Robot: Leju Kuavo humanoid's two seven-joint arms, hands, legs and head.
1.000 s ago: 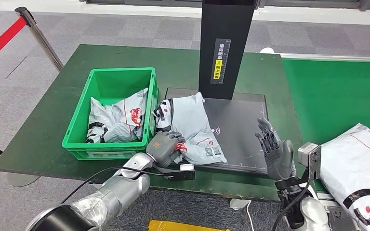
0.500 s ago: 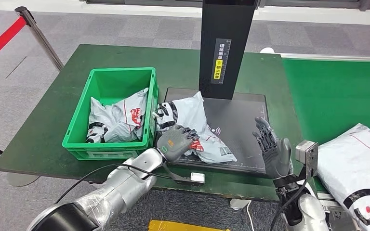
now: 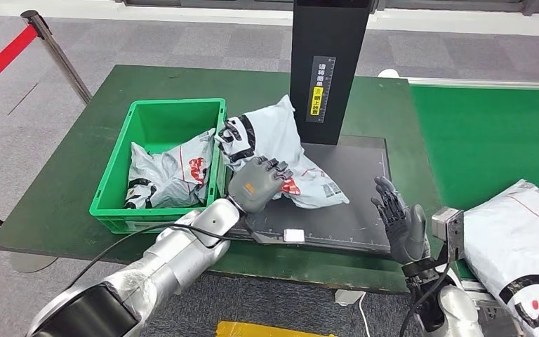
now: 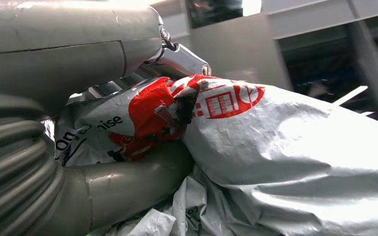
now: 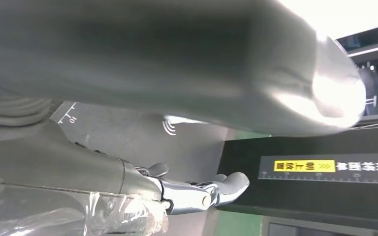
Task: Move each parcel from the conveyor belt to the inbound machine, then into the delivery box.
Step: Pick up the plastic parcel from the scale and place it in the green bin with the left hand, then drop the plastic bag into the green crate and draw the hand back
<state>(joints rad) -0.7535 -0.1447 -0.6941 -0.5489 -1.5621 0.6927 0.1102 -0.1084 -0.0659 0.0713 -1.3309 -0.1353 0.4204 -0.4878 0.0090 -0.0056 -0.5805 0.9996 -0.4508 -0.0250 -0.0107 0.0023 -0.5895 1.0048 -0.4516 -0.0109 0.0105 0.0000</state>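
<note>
My left hand (image 3: 256, 184) grips a grey-white plastic parcel (image 3: 281, 151) with red and black print and holds it lifted above the dark scanner plate (image 3: 354, 203), its far end up by the green box's rim. The left wrist view shows the thumb and fingers (image 4: 128, 182) clamped on the parcel (image 4: 285, 147) at its red logo. The green delivery box (image 3: 123, 158) stands left of the plate and holds other parcels (image 3: 172, 172). My right hand (image 3: 400, 217) hovers open, fingers spread, at the plate's right edge. A large white parcel (image 3: 516, 246) lies on the green conveyor belt (image 3: 491, 133) beside it.
The black scanner post (image 3: 326, 63) rises behind the plate; it also appears in the right wrist view (image 5: 320, 182). A stanchion with red tape (image 3: 49, 42) stands at the back left. The dark green table (image 3: 63, 189) ends just in front of the box.
My left hand has raised the parcel off the scanner plate. The right hand has stayed nearly still.
</note>
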